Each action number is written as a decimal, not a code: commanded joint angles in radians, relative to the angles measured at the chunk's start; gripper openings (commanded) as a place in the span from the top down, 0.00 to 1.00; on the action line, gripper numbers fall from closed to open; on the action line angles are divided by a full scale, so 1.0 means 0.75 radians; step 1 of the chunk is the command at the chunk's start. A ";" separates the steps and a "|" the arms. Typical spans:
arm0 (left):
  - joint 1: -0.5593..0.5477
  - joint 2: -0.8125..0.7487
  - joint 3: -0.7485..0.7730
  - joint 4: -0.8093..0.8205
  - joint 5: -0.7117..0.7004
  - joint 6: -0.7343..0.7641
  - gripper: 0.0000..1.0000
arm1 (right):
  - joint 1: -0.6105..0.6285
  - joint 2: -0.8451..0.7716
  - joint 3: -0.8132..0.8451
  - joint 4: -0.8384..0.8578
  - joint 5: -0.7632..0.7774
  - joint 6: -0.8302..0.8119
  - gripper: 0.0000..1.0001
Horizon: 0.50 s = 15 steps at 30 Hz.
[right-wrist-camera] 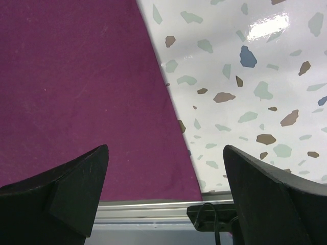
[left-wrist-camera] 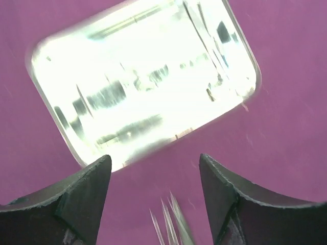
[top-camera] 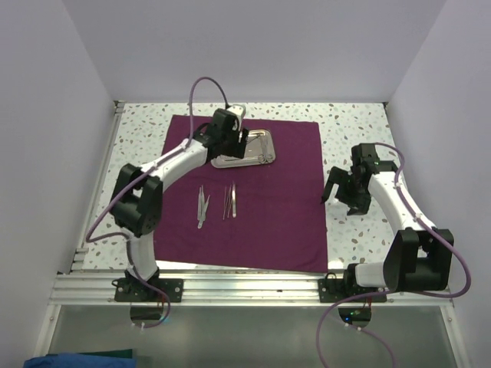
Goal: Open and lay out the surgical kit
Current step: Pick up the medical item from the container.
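The magenta-purple cloth [top-camera: 261, 207] lies spread flat on the table. The shiny steel tray [top-camera: 257, 157] sits on its far part, with a thin instrument [top-camera: 265, 150] in it. Tweezers [top-camera: 202, 205] and forceps [top-camera: 229, 199] lie side by side on the cloth's middle. My left gripper [top-camera: 230, 136] hovers over the tray's left end, open and empty; in the left wrist view [left-wrist-camera: 153, 194] the tray [left-wrist-camera: 143, 76] glares above the fingers and silver tips [left-wrist-camera: 171, 222] show between them. My right gripper [top-camera: 341, 195] is open and empty at the cloth's right edge [right-wrist-camera: 173, 127].
The terrazzo tabletop [top-camera: 357, 138] is bare to the right of the cloth. An aluminium rail [top-camera: 245, 287] runs along the near edge, and it also shows in the right wrist view [right-wrist-camera: 148, 209]. White walls close in the sides and back.
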 commanded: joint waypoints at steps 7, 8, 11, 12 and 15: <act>0.089 0.508 0.664 0.034 0.276 0.487 0.28 | 0.005 -0.020 0.088 -0.075 0.044 0.029 0.02; 0.101 0.580 0.711 0.034 0.349 0.491 0.28 | 0.007 -0.020 0.085 -0.085 0.054 0.029 0.02; 0.122 0.664 0.830 0.071 0.446 0.461 0.27 | 0.007 -0.027 0.067 -0.132 0.082 0.023 0.02; 0.122 0.725 0.861 0.073 0.476 0.463 0.27 | 0.007 -0.035 0.061 -0.142 0.085 0.021 0.02; 0.120 0.840 0.969 0.081 0.464 0.444 0.26 | 0.007 -0.051 0.051 -0.183 0.093 0.021 0.02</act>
